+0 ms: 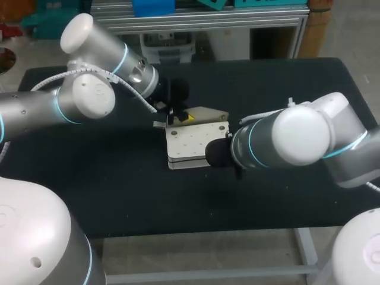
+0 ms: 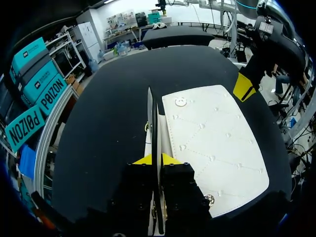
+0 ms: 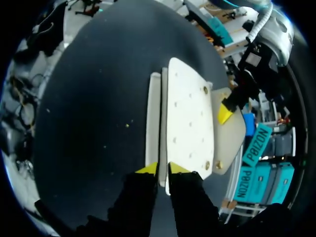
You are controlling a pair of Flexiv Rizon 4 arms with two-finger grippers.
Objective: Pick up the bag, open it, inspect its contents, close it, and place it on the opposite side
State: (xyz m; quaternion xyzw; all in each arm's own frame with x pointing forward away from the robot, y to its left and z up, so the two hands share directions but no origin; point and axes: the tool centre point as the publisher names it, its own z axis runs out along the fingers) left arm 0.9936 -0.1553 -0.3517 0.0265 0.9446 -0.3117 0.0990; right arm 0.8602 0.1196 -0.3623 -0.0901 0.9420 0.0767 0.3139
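Left gripper point(image 2: 157, 159) has its yellow tips pressed together on the thin edge of the bag's flap point(image 2: 150, 118), which runs edge-on between the two fingers and out ahead of them. In the head view that gripper sits just above the centre of the frame, at the bag's upper edge, and the flap point(image 1: 208, 113) stands tilted up off the body, showing a duller grey-tan underside.

The bag point(image 1: 193, 145) lies flat at the centre of the black table point(image 1: 285, 83). It is white, rectangular and slim, its top panel stitched in a diamond quilt with small studs at the crossings and a round metal snap point(image 2: 180, 102) near one corner.

Right gripper point(image 3: 163, 169) comes in from the right of the head view, at the bag's right edge. Its fingers are closed from both sides on a white panel edge, with the bag's stacked layers stretching ahead of them. Beyond that, the left gripper's yellow tip point(image 3: 224, 113) shows on the raised flap.
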